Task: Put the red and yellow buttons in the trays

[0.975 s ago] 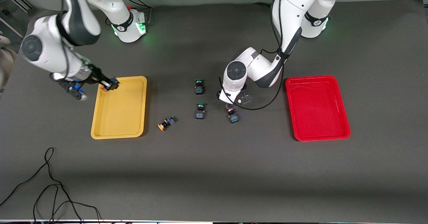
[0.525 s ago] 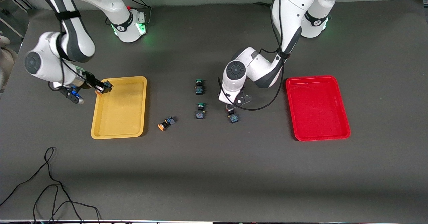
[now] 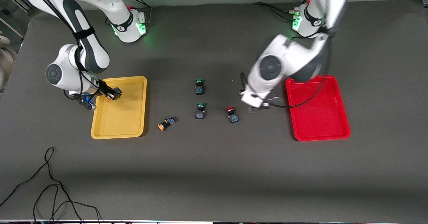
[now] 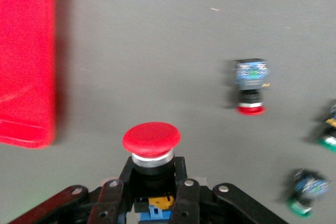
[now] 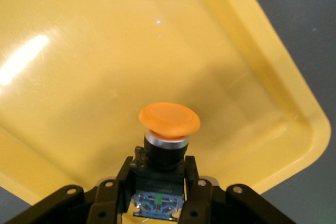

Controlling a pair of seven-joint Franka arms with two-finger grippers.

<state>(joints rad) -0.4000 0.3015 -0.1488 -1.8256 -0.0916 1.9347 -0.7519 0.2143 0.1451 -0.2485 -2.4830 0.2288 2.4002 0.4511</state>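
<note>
Red-capped button (image 4: 151,148) sits clamped in the left claw (image 4: 152,195), which has lifted off the desk (image 3: 214,170) and swung toward the red tray (image 3: 337,130), now over the bare desk just beside its rim; a second ago it was low over the middle cluster. The right claw (image 5: 160,195) grips an orange-yellow button (image 5: 168,129) and has come in over the yellow tray (image 3: 115,133), so both drops look close. On the desk wait another red button (image 3: 231,114), an orange-yellow one (image 3: 166,122), and two green-capped switches (image 3: 200,111).
</note>
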